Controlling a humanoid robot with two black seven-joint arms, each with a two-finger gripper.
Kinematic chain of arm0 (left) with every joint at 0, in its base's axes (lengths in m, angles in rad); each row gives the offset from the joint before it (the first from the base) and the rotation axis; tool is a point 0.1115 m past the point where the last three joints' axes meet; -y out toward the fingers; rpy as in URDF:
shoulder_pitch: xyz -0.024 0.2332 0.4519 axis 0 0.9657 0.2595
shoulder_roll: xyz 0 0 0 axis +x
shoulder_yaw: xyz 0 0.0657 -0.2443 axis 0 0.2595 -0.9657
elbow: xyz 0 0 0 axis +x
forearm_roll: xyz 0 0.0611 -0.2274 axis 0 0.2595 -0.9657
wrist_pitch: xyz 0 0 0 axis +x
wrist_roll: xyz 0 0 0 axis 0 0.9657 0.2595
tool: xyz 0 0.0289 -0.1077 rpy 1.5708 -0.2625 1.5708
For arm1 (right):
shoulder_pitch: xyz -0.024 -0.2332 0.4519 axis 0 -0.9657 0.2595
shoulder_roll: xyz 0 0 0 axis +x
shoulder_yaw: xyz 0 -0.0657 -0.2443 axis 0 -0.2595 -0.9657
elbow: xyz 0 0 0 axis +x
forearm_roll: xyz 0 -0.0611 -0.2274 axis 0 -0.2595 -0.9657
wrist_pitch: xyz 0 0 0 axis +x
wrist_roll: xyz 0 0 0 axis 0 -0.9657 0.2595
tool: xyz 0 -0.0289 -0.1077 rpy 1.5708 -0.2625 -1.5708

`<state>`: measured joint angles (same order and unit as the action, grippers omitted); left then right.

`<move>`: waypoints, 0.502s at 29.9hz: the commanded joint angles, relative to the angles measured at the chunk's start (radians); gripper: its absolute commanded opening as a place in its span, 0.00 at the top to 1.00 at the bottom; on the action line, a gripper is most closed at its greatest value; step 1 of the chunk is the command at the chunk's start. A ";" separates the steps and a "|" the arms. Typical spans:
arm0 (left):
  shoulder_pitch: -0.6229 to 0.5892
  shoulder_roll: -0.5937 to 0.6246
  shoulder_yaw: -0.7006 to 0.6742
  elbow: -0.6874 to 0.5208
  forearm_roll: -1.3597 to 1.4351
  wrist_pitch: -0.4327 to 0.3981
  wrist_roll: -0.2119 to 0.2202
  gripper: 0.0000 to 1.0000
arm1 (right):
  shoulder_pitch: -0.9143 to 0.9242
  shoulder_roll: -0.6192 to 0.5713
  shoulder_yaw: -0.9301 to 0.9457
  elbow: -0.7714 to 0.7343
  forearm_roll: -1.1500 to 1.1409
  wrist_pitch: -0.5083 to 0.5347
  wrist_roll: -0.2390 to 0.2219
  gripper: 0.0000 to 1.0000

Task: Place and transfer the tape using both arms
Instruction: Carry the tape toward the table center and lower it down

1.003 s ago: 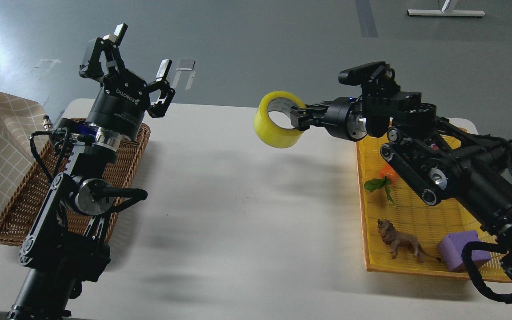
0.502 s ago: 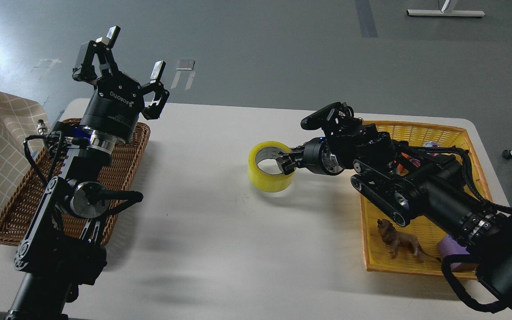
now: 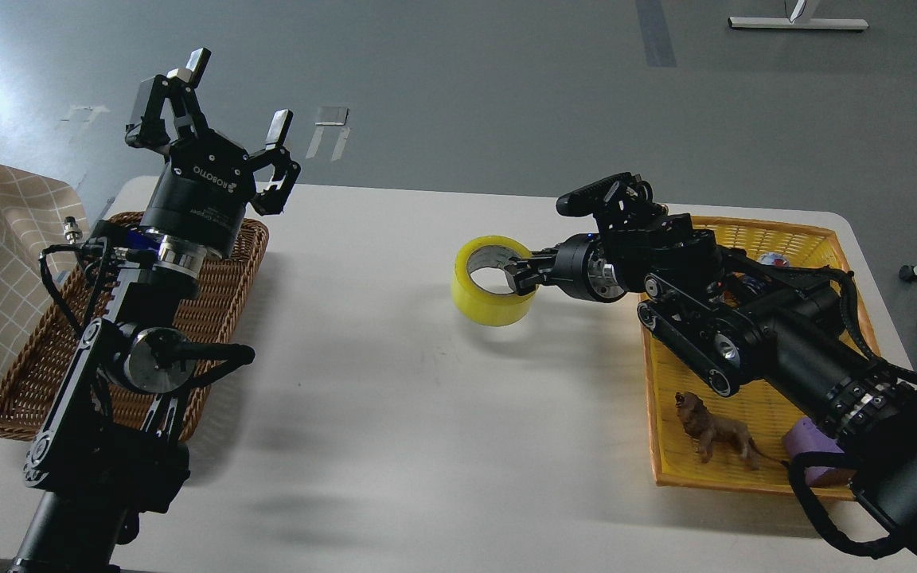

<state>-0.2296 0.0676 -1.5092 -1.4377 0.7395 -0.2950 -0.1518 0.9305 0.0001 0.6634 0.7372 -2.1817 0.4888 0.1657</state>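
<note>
Tape (image 3: 493, 293) in right hand (image 3: 520, 270) is lower than at first.

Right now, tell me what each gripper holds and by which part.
The right gripper holds the tape by its ring wall on the right side, one of its fingers inside the core. The left gripper is open and holds nothing.
</note>
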 commanded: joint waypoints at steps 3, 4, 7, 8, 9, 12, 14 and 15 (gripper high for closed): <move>0.001 -0.002 0.003 0.000 0.001 0.000 0.000 0.01 | -0.027 0.000 0.012 0.042 0.051 0.000 0.000 1.00; 0.001 -0.002 0.003 0.000 0.001 0.000 0.000 0.01 | -0.030 0.000 0.010 0.045 0.051 0.000 0.000 1.00; 0.000 0.001 0.003 0.002 0.001 0.000 0.000 0.01 | -0.039 0.000 0.005 0.050 0.051 0.000 0.002 1.00; 0.000 0.001 0.001 0.002 0.001 0.002 0.000 0.01 | -0.047 0.000 0.001 0.050 0.048 0.000 0.002 1.00; 0.001 0.000 0.001 0.002 0.003 0.000 0.000 0.01 | -0.048 0.000 0.001 0.050 0.048 0.000 0.002 1.00; 0.001 -0.002 0.000 0.002 0.003 0.002 0.000 0.01 | -0.051 0.000 -0.010 0.056 0.048 0.000 0.002 1.00; 0.001 -0.002 0.000 0.002 0.004 0.002 0.000 0.01 | -0.051 0.000 -0.036 0.056 0.045 0.000 0.002 1.00; 0.001 -0.002 0.000 0.002 0.005 0.002 0.000 0.01 | -0.050 0.000 -0.063 0.054 0.043 0.000 0.002 1.00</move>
<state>-0.2288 0.0664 -1.5090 -1.4358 0.7428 -0.2931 -0.1519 0.8797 -0.0001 0.6493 0.7921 -2.1342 0.4887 0.1671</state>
